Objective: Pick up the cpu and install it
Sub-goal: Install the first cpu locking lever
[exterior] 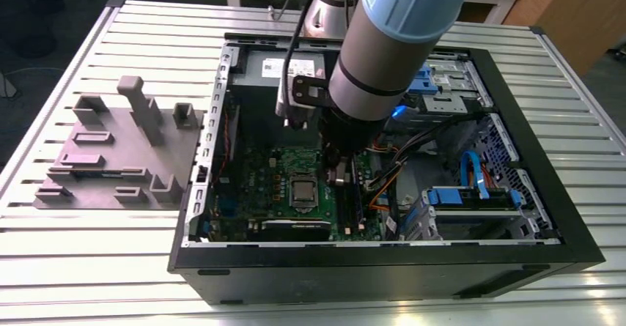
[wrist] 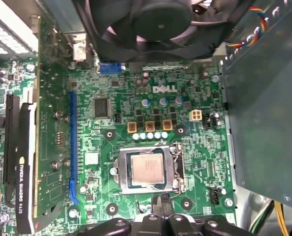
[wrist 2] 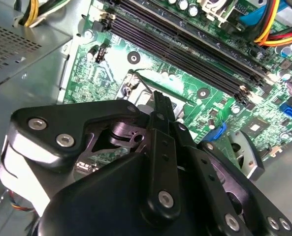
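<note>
Silver-grey and square, the cpu lies flat inside its socket on the green motherboard. I see it again in the exterior view, low in the open case, which lies on its side on a slatted metal table.

My arm reaches down into the case, and the gripper hangs just above the board at the socket's edge. In the second wrist view the black gripper body blocks most of the socket, and its tips point at the socket area. The fingers look drawn close together, but I cannot tell for sure how far they stand apart, and I see nothing held between them. Whether the tips touch the board or socket I cannot tell.

In the first wrist view a black fan sits beyond the socket, and a graphics card stands upright in its slot to one side. The second wrist view shows long black RAM slots running past the socket.

On the exterior view's left, a grey fixture block with upright pegs sits on the table beside the case.
</note>
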`<state>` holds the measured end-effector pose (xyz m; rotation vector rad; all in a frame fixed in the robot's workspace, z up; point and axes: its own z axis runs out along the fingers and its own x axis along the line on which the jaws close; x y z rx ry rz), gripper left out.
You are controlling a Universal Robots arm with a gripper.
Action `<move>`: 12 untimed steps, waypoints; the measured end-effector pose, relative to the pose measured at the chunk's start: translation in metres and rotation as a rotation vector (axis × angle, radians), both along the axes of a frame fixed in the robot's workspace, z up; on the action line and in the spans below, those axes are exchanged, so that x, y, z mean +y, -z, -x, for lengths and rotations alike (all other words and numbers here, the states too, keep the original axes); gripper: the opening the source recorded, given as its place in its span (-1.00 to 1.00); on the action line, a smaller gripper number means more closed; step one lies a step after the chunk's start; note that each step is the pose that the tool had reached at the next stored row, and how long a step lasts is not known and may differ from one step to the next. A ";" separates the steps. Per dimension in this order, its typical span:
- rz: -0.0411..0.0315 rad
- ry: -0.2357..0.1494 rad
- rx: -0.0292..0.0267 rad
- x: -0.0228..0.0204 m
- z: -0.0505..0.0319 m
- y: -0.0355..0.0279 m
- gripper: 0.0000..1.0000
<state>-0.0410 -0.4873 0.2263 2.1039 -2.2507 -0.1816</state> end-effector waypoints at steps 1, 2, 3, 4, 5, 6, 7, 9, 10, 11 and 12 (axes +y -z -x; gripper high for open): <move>0.0002 -0.006 0.0000 -0.0003 0.0000 0.0003 -0.79; 0.0005 -0.011 0.0001 -0.0006 0.0000 0.0006 -0.79; 0.0007 -0.015 0.0000 -0.0010 0.0000 0.0010 -0.79; 0.0008 -0.018 0.0000 -0.0014 0.0000 0.0016 -0.79; 0.0010 -0.021 0.0001 -0.0018 0.0000 0.0021 -0.79; 0.0012 -0.023 0.0001 -0.0023 0.0000 0.0024 -0.79; 0.0013 -0.025 0.0001 -0.0028 0.0000 0.0027 -0.79; 0.0021 -0.029 0.0001 -0.0037 0.0000 0.0032 -0.79; 0.0030 -0.031 0.0001 -0.0042 0.0000 0.0032 -0.79; 0.0035 -0.033 0.0002 -0.0048 0.0000 0.0033 -0.79; 0.0036 -0.035 0.0001 -0.0054 0.0000 0.0034 -0.79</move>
